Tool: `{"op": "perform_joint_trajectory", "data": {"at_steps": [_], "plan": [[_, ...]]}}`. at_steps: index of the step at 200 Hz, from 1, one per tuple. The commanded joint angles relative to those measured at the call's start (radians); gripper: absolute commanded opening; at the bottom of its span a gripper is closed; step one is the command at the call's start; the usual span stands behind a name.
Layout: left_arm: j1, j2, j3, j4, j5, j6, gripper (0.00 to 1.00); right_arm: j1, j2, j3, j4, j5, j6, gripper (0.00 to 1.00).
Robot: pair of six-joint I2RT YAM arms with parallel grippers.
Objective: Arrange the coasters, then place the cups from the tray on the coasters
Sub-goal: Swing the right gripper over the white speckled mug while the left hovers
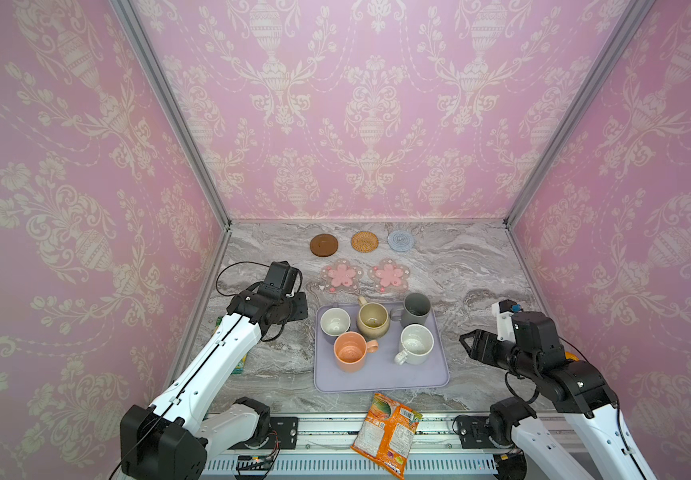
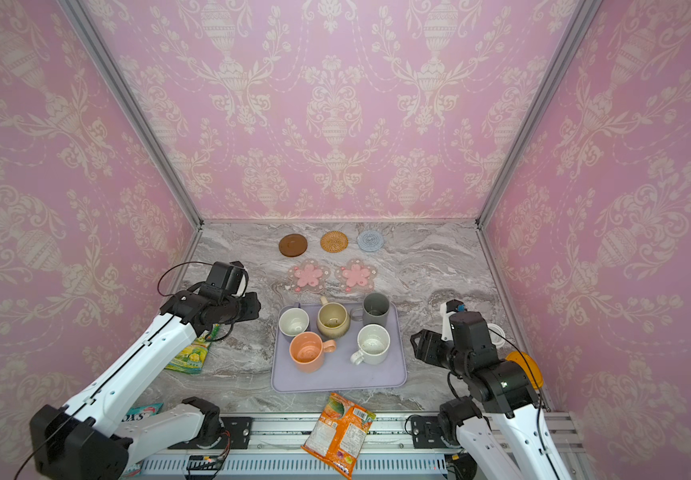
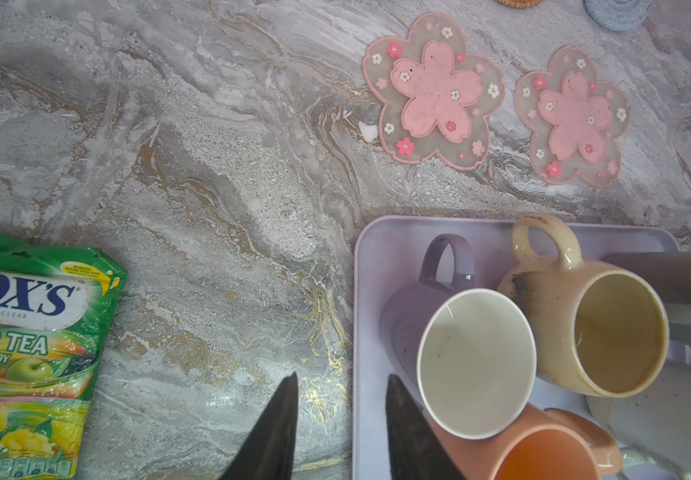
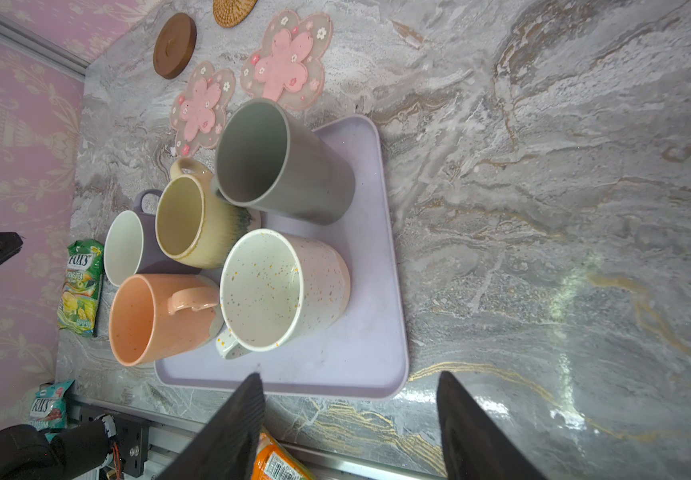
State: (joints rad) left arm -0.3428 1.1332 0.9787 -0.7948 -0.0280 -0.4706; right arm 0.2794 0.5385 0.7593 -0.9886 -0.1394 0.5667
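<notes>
1. A large lavender-grey rectangular tray point(image 1: 381, 379) sits mid-table point(image 1: 481, 266) and carries five cups: a lavender mug point(image 1: 334, 322) at 10 o'clock, a rounded beige-olive mug point(image 1: 372, 319) at 12, a tall dark grey mug point(image 1: 417, 309) at 1, a white speckled mug point(image 1: 416, 344) at 3 and a peach-orange mug point(image 1: 350, 351) at 9.
2. At the tray's 12 o'clock lie a clear pink-flower coaster point(image 1: 340, 276) and its twin point(image 1: 389, 275). Farther off is a row: a dark brown wooden round coaster point(image 1: 323, 244), a woven tan rattan round coaster point(image 1: 364, 241) and a pale blue-grey lacy round coaster point(image 1: 401, 240).
3. The left pincer point(image 3: 341, 376) is at the tray's 10 o'clock, fingers slightly apart, holding nothing.
4. The right pincer point(image 4: 350, 374) is at the tray's 3 o'clock, fingers wide apart, holding nothing.
</notes>
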Motion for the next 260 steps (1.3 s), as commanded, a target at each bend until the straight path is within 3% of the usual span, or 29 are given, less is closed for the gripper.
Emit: {"op": "perform_joint_trajectory", "data": {"at_steps": [1, 53, 183, 229, 260], "plan": [[-0.015, -0.013, -0.016, -0.036, -0.038, -0.028, 0.38, 0.035, -0.011, -0.020, -0.051, -0.039, 0.054, 0.66], [-0.024, 0.029, 0.007, -0.036, -0.042, -0.030, 0.38, 0.161, 0.067, -0.089, 0.031, -0.067, 0.089, 0.64], [-0.041, 0.089, 0.034, -0.030, -0.051, -0.036, 0.39, 0.732, 0.303, -0.160, 0.338, 0.252, 0.426, 0.63], [-0.041, 0.079, 0.022, -0.027, -0.042, -0.034, 0.39, 0.844, 0.410, -0.164, 0.479, 0.377, 0.556, 0.62], [-0.041, 0.079, 0.016, -0.028, -0.039, -0.022, 0.39, 0.876, 0.539, -0.085, 0.482, 0.422, 0.551, 0.64]]}}
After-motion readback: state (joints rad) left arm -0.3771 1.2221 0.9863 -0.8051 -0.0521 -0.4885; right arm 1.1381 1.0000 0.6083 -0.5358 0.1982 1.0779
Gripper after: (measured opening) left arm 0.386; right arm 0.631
